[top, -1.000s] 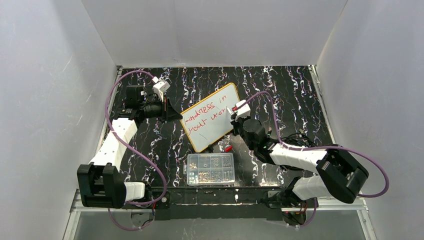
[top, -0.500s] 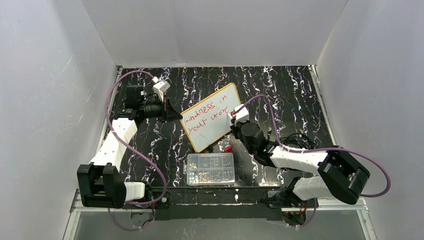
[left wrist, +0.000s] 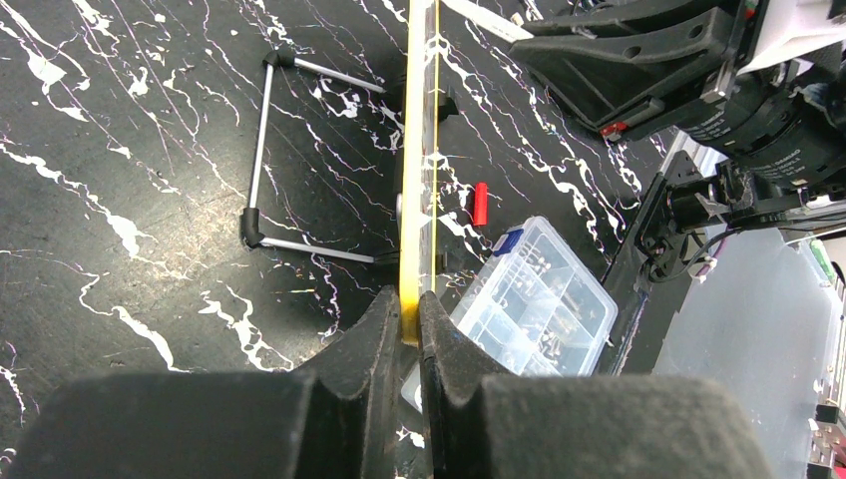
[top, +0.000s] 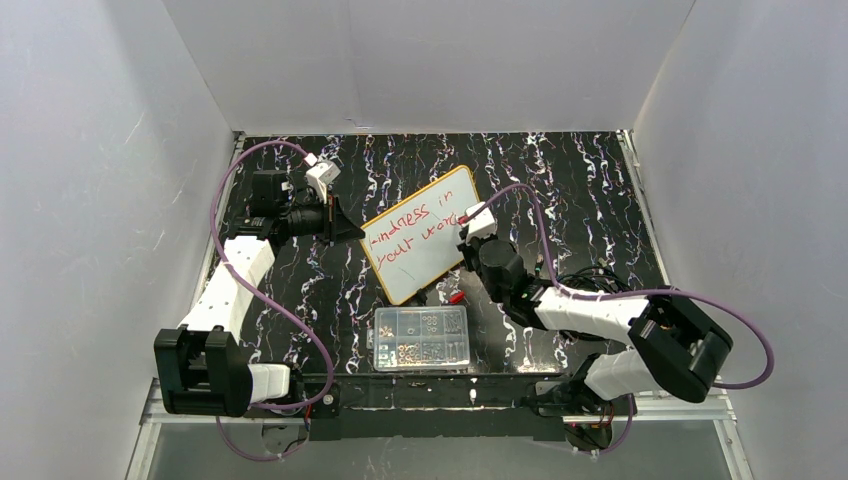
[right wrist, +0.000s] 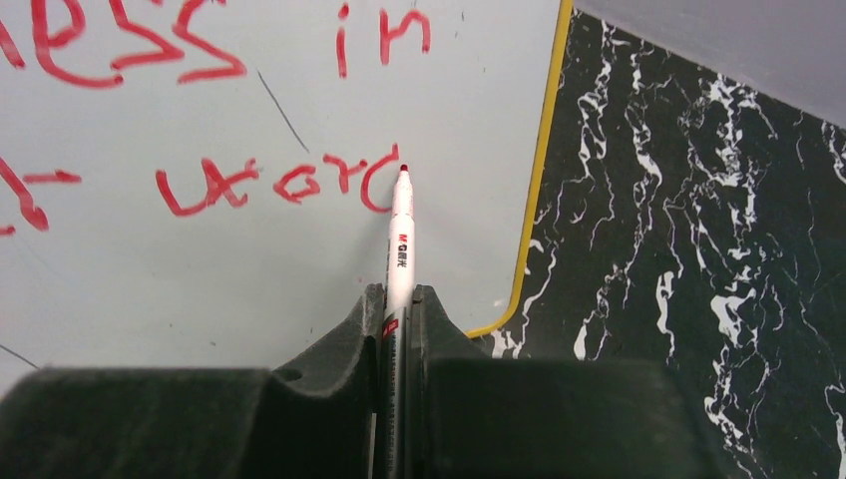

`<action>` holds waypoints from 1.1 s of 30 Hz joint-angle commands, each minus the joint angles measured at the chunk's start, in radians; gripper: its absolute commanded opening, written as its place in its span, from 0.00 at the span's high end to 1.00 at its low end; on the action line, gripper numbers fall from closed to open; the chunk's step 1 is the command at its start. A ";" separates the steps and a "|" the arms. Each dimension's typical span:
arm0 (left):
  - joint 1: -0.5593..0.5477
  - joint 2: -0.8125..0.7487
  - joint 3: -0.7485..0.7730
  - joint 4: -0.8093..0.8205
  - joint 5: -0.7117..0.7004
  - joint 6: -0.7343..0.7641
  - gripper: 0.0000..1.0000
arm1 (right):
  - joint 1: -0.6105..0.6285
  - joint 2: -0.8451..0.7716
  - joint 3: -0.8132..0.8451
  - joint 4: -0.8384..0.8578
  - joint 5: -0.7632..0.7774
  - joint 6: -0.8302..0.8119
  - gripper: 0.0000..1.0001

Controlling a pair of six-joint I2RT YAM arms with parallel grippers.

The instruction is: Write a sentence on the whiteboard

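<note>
— What worries you most from here?

— Pressing too hard. The whiteboard (top: 415, 272) stands tilted on a wire stand (left wrist: 257, 130) in the middle of the table (top: 580, 190). My left hand (left wrist: 409, 304), clenched on its yellow edge, helps the stand brace it. A heavy push from the marker (right wrist: 401, 235) could swing the board and smear the sentence (top: 412, 228). The last letter also sits near the right rim, so room is short.

— And your arms?

— My right arm reaches in low from the right. My right hand (right wrist: 399, 295) is clamped on the marker barrel, with the tip at the last red stroke; I can't tell whether it touches. My left arm stretches forward along the left side.
</note>
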 commanded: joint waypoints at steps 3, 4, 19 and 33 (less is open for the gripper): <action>-0.002 -0.043 -0.006 -0.002 0.037 0.015 1.00 | 0.003 0.024 0.076 0.102 0.013 -0.038 0.99; -0.002 -0.042 -0.005 -0.002 0.037 0.015 1.00 | 0.002 0.028 0.079 0.102 0.010 -0.042 0.99; -0.002 -0.043 -0.006 -0.002 0.036 0.016 1.00 | 0.003 0.036 0.055 0.093 -0.003 -0.017 0.99; -0.002 -0.044 -0.007 -0.001 0.037 0.013 1.00 | 0.006 0.008 -0.007 0.022 0.035 0.042 0.99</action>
